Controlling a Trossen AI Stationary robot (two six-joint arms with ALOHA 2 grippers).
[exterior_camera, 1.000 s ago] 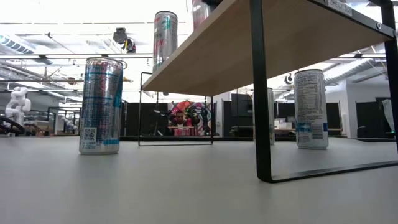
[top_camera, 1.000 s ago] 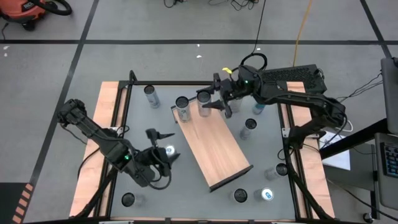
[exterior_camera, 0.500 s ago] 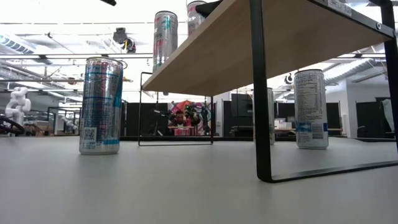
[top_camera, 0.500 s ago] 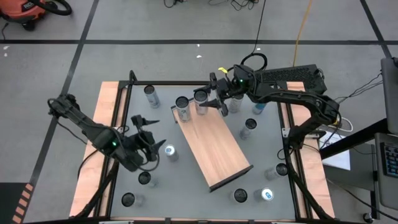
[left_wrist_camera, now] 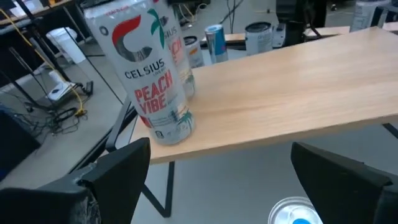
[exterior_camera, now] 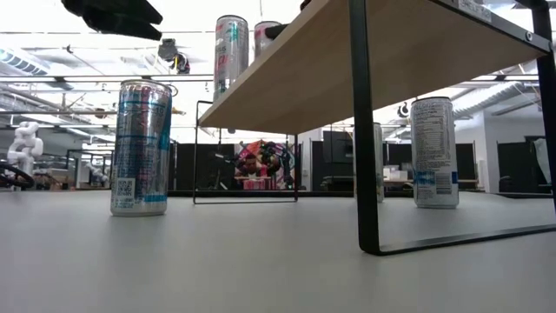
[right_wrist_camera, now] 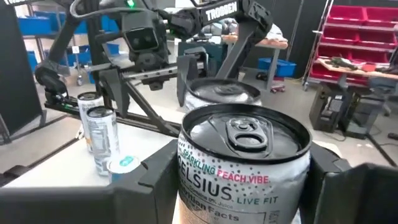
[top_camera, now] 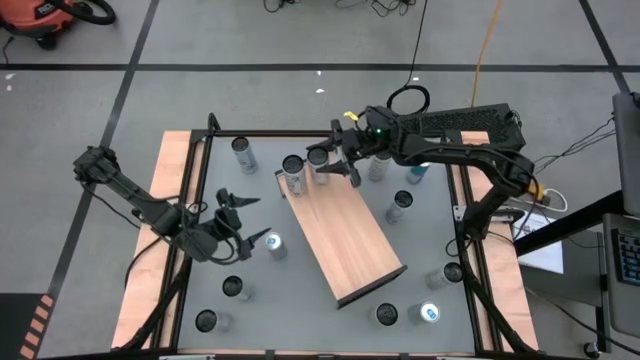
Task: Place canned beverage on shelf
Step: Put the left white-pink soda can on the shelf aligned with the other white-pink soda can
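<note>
My right tool (top_camera: 325,163) is pinching a Celsius can (right_wrist_camera: 239,158) over the shelf (top_camera: 345,235) at its 11 o'clock corner, just beside the can already standing there (top_camera: 293,172). I'd lower it straight, seat the base fully on the board clear of its neighbour, then release gently. My left tool (top_camera: 243,215) hangs spread at 9 o'clock over the worktop (exterior_camera: 261,261)

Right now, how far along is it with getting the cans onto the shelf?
One Celsius can already stands at the shelf's far end. The right gripper holds a second can beside it, not yet let go. The left gripper hangs open over a blue-topped can on the table; several more cans wait there.
</note>
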